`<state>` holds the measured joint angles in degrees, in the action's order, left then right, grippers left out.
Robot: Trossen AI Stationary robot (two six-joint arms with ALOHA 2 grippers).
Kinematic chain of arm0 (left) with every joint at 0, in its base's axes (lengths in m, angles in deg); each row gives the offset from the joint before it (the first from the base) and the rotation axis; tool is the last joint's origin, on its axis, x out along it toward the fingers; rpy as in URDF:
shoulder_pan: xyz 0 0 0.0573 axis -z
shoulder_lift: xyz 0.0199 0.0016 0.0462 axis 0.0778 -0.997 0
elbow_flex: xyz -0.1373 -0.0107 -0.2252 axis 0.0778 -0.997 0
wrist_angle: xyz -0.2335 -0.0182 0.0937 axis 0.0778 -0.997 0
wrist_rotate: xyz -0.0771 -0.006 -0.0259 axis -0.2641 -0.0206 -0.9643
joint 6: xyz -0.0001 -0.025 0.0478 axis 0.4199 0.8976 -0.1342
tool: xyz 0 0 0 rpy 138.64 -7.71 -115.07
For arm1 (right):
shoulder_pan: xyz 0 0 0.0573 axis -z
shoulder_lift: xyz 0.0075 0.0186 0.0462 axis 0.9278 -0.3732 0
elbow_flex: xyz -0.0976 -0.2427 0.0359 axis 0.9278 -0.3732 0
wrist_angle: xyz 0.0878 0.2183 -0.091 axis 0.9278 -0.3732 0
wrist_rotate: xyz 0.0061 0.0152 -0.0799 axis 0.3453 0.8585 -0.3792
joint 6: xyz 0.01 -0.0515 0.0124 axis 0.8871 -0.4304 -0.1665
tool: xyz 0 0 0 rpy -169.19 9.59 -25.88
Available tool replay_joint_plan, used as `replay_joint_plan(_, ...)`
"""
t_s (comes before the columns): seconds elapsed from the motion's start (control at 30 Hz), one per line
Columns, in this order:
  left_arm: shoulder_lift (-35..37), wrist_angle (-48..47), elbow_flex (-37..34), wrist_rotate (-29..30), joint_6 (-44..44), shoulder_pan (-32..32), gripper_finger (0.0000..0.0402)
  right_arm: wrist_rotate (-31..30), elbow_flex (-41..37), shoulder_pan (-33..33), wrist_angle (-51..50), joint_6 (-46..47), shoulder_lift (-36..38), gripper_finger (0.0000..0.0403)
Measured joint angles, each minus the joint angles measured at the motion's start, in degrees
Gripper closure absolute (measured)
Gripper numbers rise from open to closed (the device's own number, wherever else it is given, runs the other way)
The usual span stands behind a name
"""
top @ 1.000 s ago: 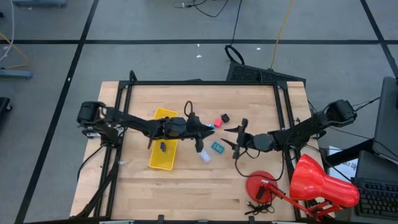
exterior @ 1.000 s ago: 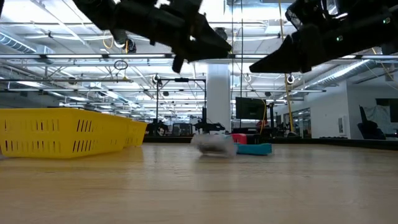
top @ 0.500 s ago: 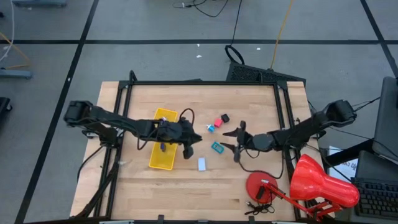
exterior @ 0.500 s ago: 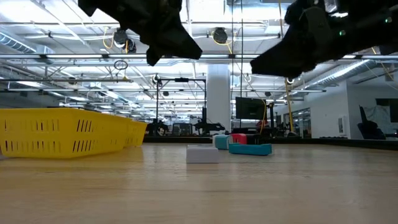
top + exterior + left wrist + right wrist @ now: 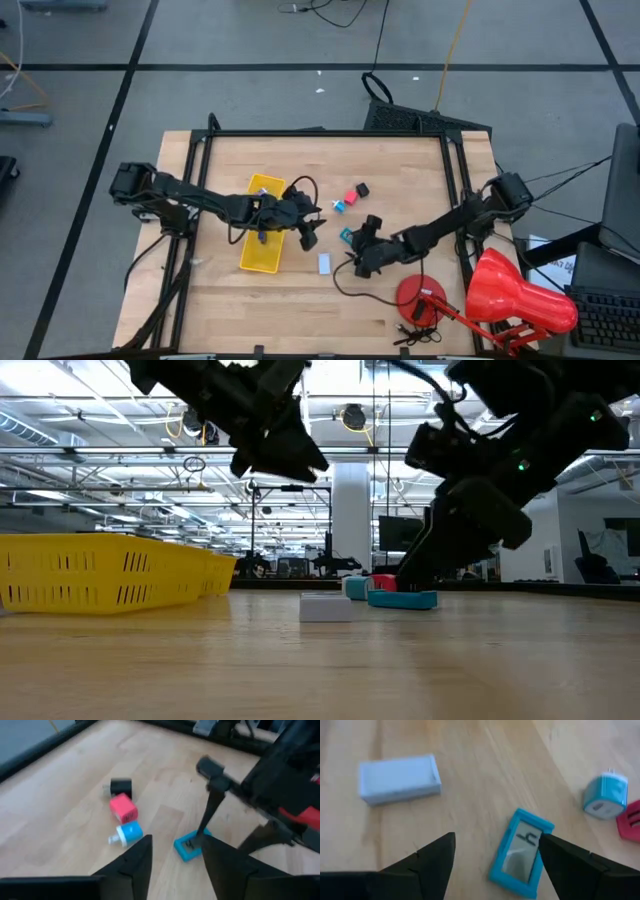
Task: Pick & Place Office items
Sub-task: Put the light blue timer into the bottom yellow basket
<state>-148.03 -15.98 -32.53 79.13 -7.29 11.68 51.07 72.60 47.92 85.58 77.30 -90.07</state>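
Tray [image 5: 262, 238] left of the items; eraser [image 5: 324, 263] right of it; frame [image 5: 347, 237] probably slightly farther.

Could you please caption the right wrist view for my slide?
Open right gripper descends on the teal item, beside a white block.

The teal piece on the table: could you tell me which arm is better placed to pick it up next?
The right. Its gripper hangs low with open jaws either side of the teal piece; the left gripper is beside the yellow tray.

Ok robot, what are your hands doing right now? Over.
Right gripper open, fingers straddling the teal piece on the table. Left gripper open, empty, beside the yellow tray. Nothing blocking.
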Motion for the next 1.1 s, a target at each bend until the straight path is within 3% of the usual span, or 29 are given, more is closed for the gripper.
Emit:
replay_joint_plan(0.4, -4.4, 0.4, 0.0, -0.2, 0.8, 0.0, 0.0188, 0.3, 0.3, 2.9, -5.4, 4.2, -0.4, 0.0150)
replay_joint_plan(0.57, -4.3, 0.9, 0.0, -0.1, 0.6, -0.1, 0.0187, 7.2, 0.3, 5.7, -5.0, 4.9, -1.9, 0.0152)
replay_joint_plan(0.7, -4.3, 2.3, 0.0, -0.1, 0.5, -0.1, 0.0187, 9.1, 0.4, 7.3, -4.2, 5.7, -3.4, 0.0159)
replay_joint_plan(0.8, -4.3, 1.9, 0.0, -0.1, -0.7, -0.1, 0.0187, 10.0, 0.4, 7.8, -4.3, 4.7, -3.6, 0.0183)
replay_joint_plan(0.97, -4.3, 1.9, 0.0, -0.1, -1.2, -0.1, 0.0188, 12.2, 0.4, 8.4, -4.3, 3.3, -3.7, 0.0262)
replay_joint_plan(1.1, -4.3, 2.1, 0.0, -0.1, -1.1, -0.1, 0.0188, 12.3, 0.4, 8.4, -4.7, -1.3, -3.0, 0.0264)
